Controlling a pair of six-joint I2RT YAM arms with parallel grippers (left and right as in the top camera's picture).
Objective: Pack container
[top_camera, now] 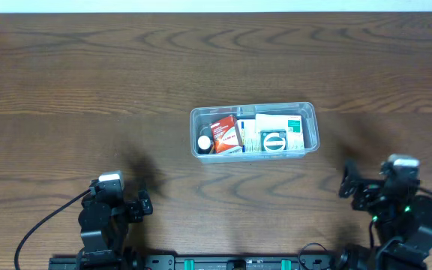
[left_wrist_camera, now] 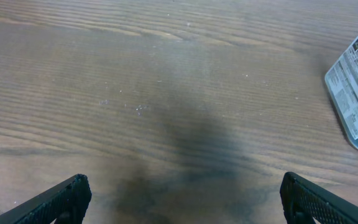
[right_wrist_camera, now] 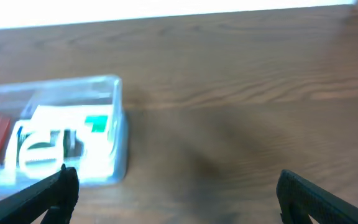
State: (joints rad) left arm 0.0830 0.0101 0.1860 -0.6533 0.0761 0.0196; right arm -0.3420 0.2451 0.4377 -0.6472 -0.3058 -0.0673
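Observation:
The clear plastic container [top_camera: 311,112] stands in the middle of the wooden table. It holds a red and white box [top_camera: 226,133], white and green boxes [top_camera: 276,133] and a small round white item [top_camera: 204,142]. Its corner shows in the left wrist view [left_wrist_camera: 356,93] and its right end in the right wrist view [right_wrist_camera: 118,130]. My left gripper [top_camera: 145,201] is open and empty over bare table at the front left [left_wrist_camera: 182,198]. My right gripper [top_camera: 347,182] is open and empty at the front right [right_wrist_camera: 176,196], apart from the container.
The table's far edge meets a white wall [top_camera: 216,6] at the back. A cable loops at the front edge by the right arm base.

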